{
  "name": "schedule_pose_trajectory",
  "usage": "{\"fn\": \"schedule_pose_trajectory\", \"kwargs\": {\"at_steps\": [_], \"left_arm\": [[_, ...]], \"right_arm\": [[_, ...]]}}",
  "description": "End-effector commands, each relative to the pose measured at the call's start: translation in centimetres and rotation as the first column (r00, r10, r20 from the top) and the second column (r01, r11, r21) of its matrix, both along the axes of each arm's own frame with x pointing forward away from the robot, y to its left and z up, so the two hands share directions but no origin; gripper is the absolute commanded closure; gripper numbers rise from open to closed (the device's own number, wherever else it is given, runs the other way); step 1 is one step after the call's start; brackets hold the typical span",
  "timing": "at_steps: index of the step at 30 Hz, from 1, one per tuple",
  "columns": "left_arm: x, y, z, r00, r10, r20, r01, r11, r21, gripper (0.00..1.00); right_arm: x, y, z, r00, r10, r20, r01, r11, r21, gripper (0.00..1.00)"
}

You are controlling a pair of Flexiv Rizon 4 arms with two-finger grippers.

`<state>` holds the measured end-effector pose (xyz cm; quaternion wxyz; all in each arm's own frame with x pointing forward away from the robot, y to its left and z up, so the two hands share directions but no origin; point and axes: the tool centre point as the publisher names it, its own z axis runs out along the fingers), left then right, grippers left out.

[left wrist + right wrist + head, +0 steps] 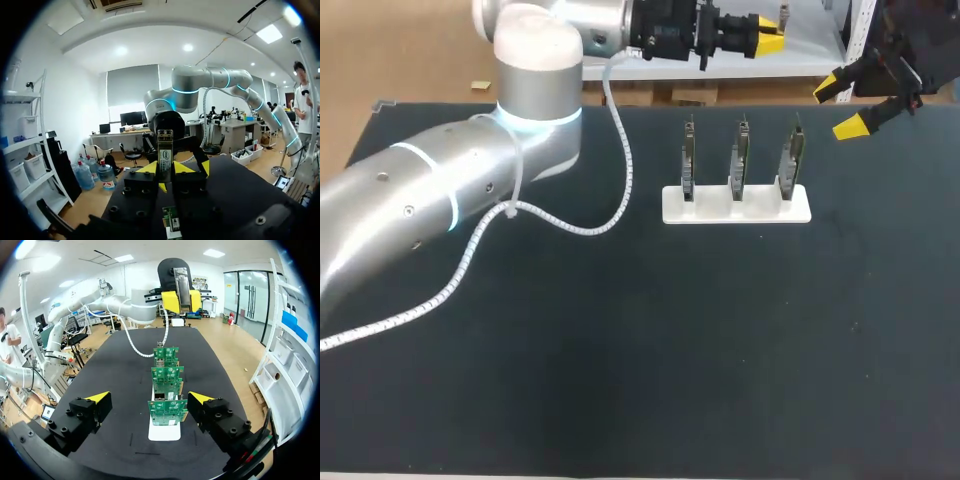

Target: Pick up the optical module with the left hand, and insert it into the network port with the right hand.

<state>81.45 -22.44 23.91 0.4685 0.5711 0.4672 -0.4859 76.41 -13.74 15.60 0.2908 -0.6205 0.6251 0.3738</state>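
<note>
As the dark table point(620, 380) carries a white stand point(735, 208) near its far edge, three green circuit boards point(740, 160) stand upright on it in a row that runs across the head view. Left arm point(440, 200): enters from the left and curls round behind the stand, so that the left end effector point(772, 34) hangs past the table's far edge, pointing toward the right side. Right end effector point(842, 105): hangs above the right end of the row, just beside the left one, fingers spread wide with nothing between them point(148, 399); it looks down the row, the boards lined up one behind another ahead of it.

Left end effector, own view point(170, 167): closed on the optical module point(165, 150), a slim metal bar pinched from both sides by the yellow tips.

Optical module point(182, 287): off the table, up and ahead of the right end effector, beyond the boards. Its long axis appears to stand up crosswise to the left fingers, free end above the tips. A handover judged next would need the right fingers brought round that free end. The network port is too small to single out.
</note>
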Motion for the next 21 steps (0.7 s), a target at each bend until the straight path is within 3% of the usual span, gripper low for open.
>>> {"fn": "schedule_pose_trajectory", "kwargs": {"at_steps": [1, 21], "left_arm": [[-2.0, 0.1, -0.7, 0.995, 0.099, -0.003, -0.099, 0.995, -0.016, 1.0], [-4.0, -2.4, -3.4, 0.982, 0.182, -0.041, -0.182, 0.983, 0.007, 1.0]], "right_arm": [[-0.2, 0.0, 0.0, 1.0, -0.005, 0.004, 0.005, 1.0, 0.0, 0.0], [-0.2, 0.0, 0.0, 1.0, -0.005, 0.004, 0.005, 1.0, 0.0, 0.0]]}}
